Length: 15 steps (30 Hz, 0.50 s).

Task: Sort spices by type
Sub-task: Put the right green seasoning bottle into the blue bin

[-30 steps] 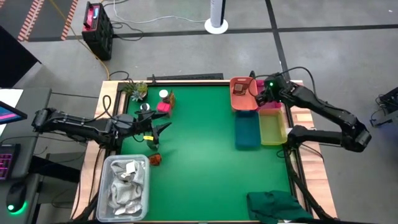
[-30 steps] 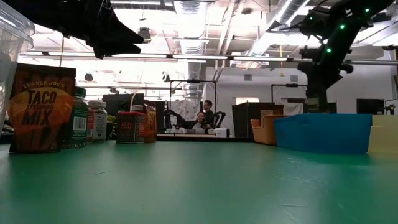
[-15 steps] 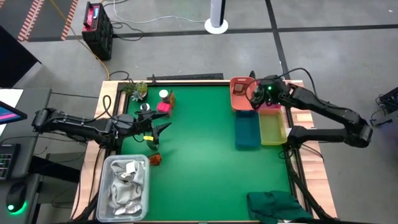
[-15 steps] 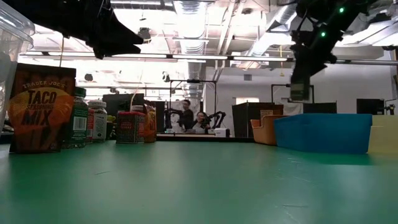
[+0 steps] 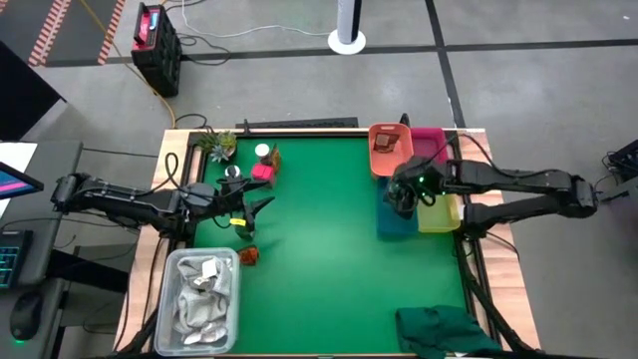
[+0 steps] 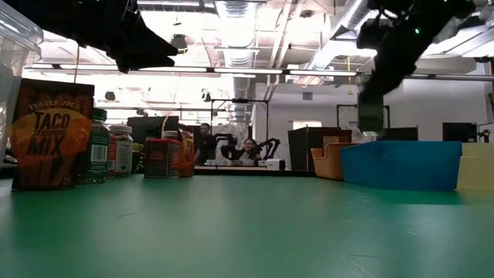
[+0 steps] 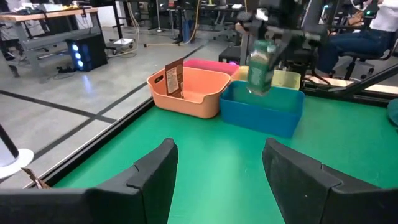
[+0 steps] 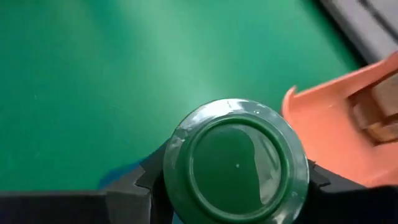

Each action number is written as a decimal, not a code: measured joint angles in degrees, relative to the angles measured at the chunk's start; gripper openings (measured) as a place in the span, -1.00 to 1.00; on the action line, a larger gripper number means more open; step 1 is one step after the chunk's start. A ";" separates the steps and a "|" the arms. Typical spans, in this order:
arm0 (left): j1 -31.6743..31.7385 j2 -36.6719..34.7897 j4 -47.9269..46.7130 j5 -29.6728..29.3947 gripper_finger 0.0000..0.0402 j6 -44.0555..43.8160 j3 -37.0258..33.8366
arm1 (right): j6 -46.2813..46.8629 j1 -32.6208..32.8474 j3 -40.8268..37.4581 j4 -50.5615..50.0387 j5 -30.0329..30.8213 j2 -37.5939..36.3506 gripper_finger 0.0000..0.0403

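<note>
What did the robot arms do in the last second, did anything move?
The right gripper, shut on a green-capped glass jar, swung from over the pink bin and orange bin to above the blue bin. The left gripper, open, stayed beside the spice packets, which did not move.

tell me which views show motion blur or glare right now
Left wrist view: the green jar in the right arm's jaws is smeared by motion. Low view: ceiling lights glare, leaving both arms as silhouettes. Right wrist view: the jar's green lid is sharp, with soft reflections.
</note>
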 joint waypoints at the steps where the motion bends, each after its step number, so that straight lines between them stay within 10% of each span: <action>1: 0.02 -0.01 0.02 -0.01 0.13 -0.01 0.00 | 0.69 0.48 -1.16 0.10 0.01 0.04 0.10; 15: 0.01 0.00 -0.01 0.01 0.13 -0.12 0.00 | 3.72 -0.58 -11.28 10.46 0.79 0.01 0.31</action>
